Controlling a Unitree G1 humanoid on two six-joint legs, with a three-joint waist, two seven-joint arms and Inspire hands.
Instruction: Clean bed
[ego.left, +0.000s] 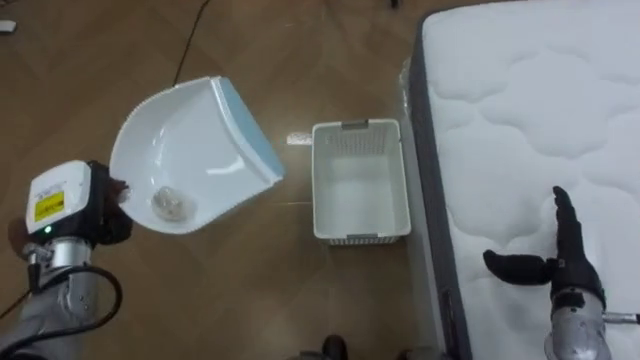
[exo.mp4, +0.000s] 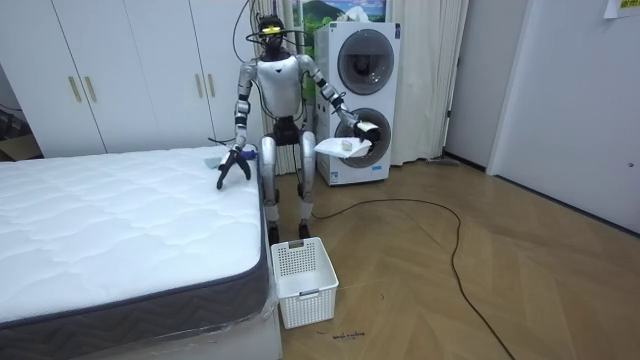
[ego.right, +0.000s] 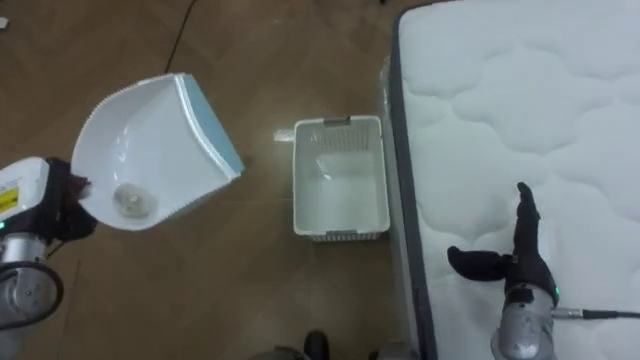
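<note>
From beside the bed (ego.left: 530, 120), I see the left hand (ego.left: 106, 205) with fingers curled round the one dustpan (ego.left: 190, 140), which carries a single crumpled wad (ego.left: 172, 205), and the right hand (ego.left: 562, 262) open-fingered above the mattress, so I'd hold the pan level until its lip is over the one basket (ego.left: 318, 180), then tip.

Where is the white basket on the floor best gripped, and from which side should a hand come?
Grip the basket at the grey handle on its near short end, coming from above. It stands upright with its mouth open, and one long side lies close along the bed, so that side looks blocked. The right hand, open over the bed, is free; the left hand holds the dustpan.
</note>
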